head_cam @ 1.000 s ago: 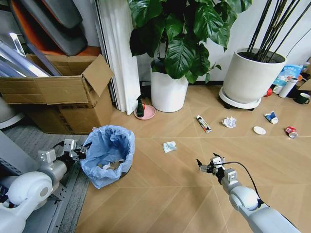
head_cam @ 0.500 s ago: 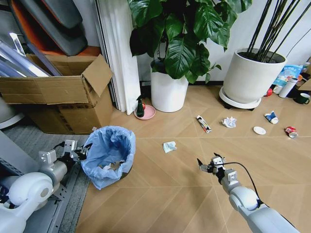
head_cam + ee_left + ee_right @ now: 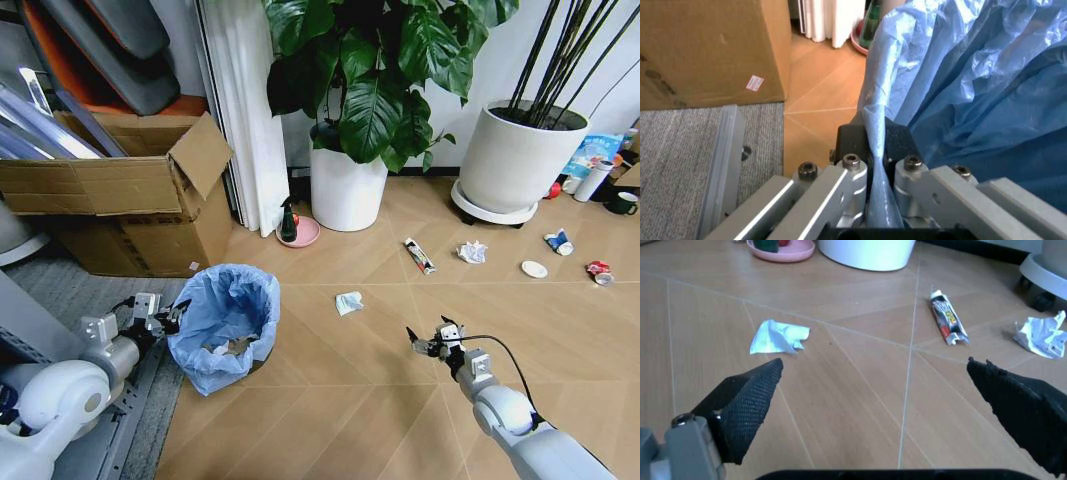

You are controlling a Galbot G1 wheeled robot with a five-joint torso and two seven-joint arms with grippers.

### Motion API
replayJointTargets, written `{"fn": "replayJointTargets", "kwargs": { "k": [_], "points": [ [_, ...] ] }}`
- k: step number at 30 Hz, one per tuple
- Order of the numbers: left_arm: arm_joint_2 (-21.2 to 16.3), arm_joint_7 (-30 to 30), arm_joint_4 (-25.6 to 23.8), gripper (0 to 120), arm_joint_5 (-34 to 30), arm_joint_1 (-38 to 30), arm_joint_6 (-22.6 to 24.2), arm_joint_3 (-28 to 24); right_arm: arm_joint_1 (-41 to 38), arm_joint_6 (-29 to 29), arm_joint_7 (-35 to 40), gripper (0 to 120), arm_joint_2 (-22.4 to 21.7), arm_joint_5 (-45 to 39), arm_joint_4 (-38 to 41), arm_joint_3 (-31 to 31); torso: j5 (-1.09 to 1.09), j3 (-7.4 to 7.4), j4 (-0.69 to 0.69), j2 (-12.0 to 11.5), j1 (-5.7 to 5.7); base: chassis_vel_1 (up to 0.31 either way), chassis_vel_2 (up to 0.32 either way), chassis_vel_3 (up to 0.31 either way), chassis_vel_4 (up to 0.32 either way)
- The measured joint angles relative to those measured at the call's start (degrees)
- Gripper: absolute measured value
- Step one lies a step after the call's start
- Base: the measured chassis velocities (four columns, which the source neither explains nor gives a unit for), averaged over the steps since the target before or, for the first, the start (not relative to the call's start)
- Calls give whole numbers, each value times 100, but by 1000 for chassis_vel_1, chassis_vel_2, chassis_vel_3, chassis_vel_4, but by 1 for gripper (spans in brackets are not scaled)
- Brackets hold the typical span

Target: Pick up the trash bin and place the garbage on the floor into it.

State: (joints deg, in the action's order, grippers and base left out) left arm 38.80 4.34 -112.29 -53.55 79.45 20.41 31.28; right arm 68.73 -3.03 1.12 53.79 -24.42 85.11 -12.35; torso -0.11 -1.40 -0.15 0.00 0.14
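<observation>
- Left gripper (image 3: pixel 880 165) is clenched on the light-blue bag at the rim of the trash bin (image 3: pixel 222 322), on the side facing the carton. Wrist view shows bag film pinched between the fingers; can't tell if the hard rim is caught too.
- Risk 1: if it's only film in the grip, a lift may stretch or tear the bag, or pull the liner out and leave the bin on the floor (image 3: pixel 330 390).
- Risk 2: held on one side only, so the bin will prob. tilt when raised; the scraps already inside could spill.
- Risk 3: cardboard box (image 3: pixel 120 190) and the grey mat edge (image 3: pixel 700 150) are near the left arm, so a swing that way may snag.
- Right gripper (image 3: pixel 428 343) hovers low over bare floor w/ jaws spread wide, holding nothing.
- Garbage is well apart from the bin: a white paper wad (image 3: pixel 348 302) nearest, then a dark wrapper (image 3: pixel 419 255) and another wad (image 3: pixel 472 251), a white disc (image 3: pixel 534 268), a blue-white packet (image 3: pixel 558 241) and a red-white can (image 3: pixel 599 271) farther to the right.
- Risk 4: wads are light and flat to the floor; the pads may push them along instead of gripping.
- Risk 5: reaching the far pieces means driving w/ the bin dangling; sway could loosen the hold.
</observation>
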Motion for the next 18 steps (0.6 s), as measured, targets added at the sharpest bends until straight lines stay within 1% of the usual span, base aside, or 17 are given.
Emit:
{"fn": "replayJointTargets", "kwargs": {
  "k": [12,18],
  "points": [
    [2,-7,14,0,9,-11,-4,-3,0,-32,-33,100,-1,11,-6,-8,0,0,0,0,0,-54,64,72,-58],
    [3,-15,16,0,9,-22,-6,-6,9,-34,-34,100,-14,13,-1,-15,0,0,0,0,0,-33,40,39,-53]
  ]
}}
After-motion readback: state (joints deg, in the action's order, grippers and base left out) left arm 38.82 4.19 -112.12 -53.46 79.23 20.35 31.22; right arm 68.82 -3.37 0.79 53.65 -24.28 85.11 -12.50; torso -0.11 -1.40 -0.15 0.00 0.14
